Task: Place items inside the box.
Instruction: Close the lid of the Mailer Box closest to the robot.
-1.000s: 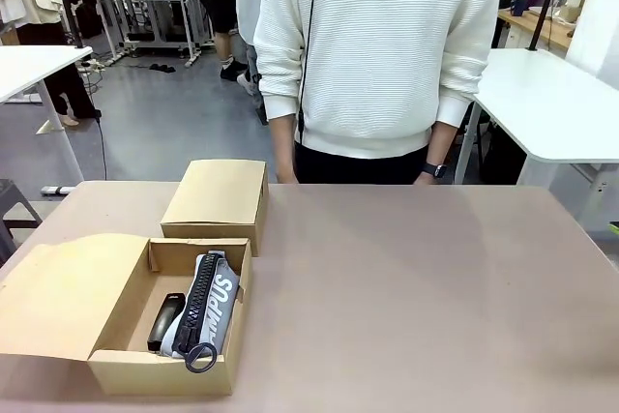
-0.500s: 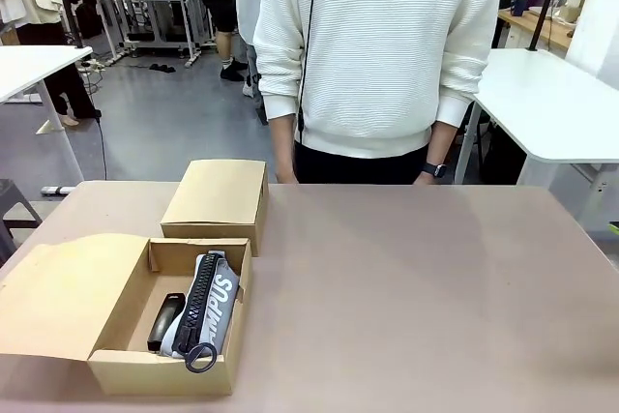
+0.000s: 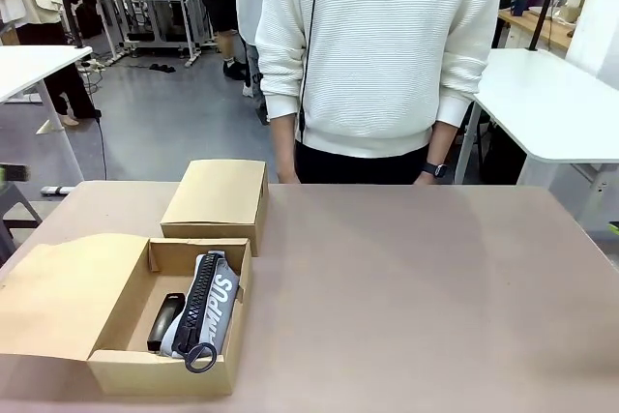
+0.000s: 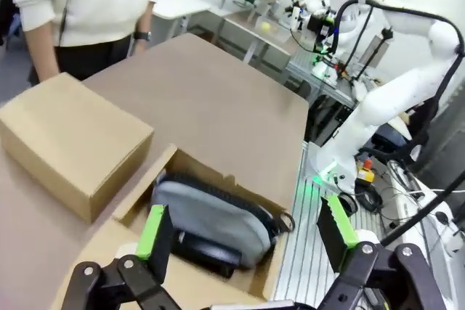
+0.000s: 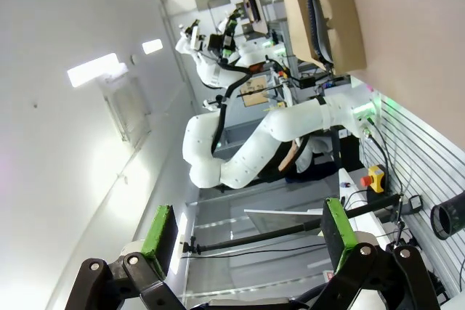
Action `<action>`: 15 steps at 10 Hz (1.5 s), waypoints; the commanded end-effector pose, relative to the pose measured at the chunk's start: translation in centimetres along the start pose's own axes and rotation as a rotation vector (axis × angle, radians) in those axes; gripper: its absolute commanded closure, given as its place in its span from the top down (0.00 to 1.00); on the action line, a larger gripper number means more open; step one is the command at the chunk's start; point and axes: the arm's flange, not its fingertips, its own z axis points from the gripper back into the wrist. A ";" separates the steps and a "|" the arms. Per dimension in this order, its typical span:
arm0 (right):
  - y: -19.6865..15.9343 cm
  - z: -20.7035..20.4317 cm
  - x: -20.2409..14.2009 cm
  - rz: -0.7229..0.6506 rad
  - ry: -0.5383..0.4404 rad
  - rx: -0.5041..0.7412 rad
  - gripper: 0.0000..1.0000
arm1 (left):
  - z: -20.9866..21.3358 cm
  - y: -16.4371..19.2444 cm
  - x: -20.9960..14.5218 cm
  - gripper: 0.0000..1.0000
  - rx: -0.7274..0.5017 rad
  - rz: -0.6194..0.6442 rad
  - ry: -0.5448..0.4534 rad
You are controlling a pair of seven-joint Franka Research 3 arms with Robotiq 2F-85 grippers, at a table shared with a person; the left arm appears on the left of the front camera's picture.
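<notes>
Since the earlier front frame nothing on the worktop [image 3: 406, 278] has shifted; a person far behind the worktop has stepped slightly, and the tip of the left gripper has come into view at the left edge.

The open box [image 3: 164, 374] sits at the near left of the worktop, its flap folded out to the left. Inside it lies the light grey zip pouch [image 3: 221, 295], against the right wall, with the small black stapler [image 3: 165, 321] just left of it. Directly behind the open box stands a closed box [image 3: 215, 200], touching or nearly touching it.

The pouch looks soft and light; it would sag if pinched at 1 end, so a hold across its middle, or on the stiff zip ridge [image 3: 202, 309], seems safest. The ring pull [image 3: 200, 358] at the near end is a small, loose target. The stapler appears rigid, smooth and denser, best taken across its narrow sides.

Print on the pouch reads "MPUS"; the start of the word is hidden by the zip.

The left gripper [image 4: 245, 226] hovers off to the left of the open box with its jaws wide and nothing between them. The right gripper [image 5: 247, 230] is also spread wide and empty, pointing away from the worktop.
</notes>
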 end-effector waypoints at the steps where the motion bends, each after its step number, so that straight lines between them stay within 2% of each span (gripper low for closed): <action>1: 0.8 0.0 -0.2 -0.017 -0.005 0.016 1.00 | -2.0 2.8 1.3 1.00 0.092 -0.194 0.022; 2: 0.8 0.0 -0.2 -0.017 -0.005 0.016 1.00 | -1.8 4.1 0.6 1.00 0.029 -0.337 0.060; 3: 0.8 0.0 -0.2 -0.017 -0.005 0.016 1.00 | -0.4 4.9 -0.2 1.00 0.042 -0.496 0.044; 4: 0.8 0.0 -0.2 -0.017 -0.005 0.016 1.00 | 1.5 5.5 -1.5 1.00 0.132 -0.610 -0.001; 5: 0.8 0.0 -0.2 -0.017 -0.005 0.016 1.00 | 3.1 6.0 -2.7 1.00 0.198 -0.698 0.040; 6: 0.8 0.0 -0.2 -0.017 -0.005 0.016 1.00 | 4.5 6.1 -4.1 1.00 0.217 -0.728 0.072; 7: 0.8 0.0 -0.2 -0.017 -0.005 0.016 1.00 | 5.3 6.4 -4.2 1.00 0.172 -0.490 0.108; 8: 0.8 0.0 -0.2 -0.017 -0.005 0.016 1.00 | 3.9 5.6 -2.3 1.00 0.178 -0.680 0.064; 9: 0.8 0.0 -0.2 -0.017 -0.005 0.016 1.00 | 3.9 5.6 -2.3 1.00 0.178 -0.680 0.064; 10: 0.8 0.0 -0.2 -0.017 -0.005 0.016 1.00 | 5.6 6.2 -4.3 1.00 0.201 -0.642 0.086; 11: 0.8 0.0 -0.2 -0.017 -0.005 0.016 1.00 | 6.4 7.9 -6.0 1.00 0.113 -0.632 0.142; 12: 0.8 0.0 -0.2 -0.017 -0.005 0.016 1.00 | 8.2 10.1 -8.0 1.00 0.195 -0.632 0.226; 15: 0.8 0.0 -0.2 -0.017 -0.005 0.016 1.00 | 10.8 11.8 -10.2 1.00 0.292 -0.672 0.331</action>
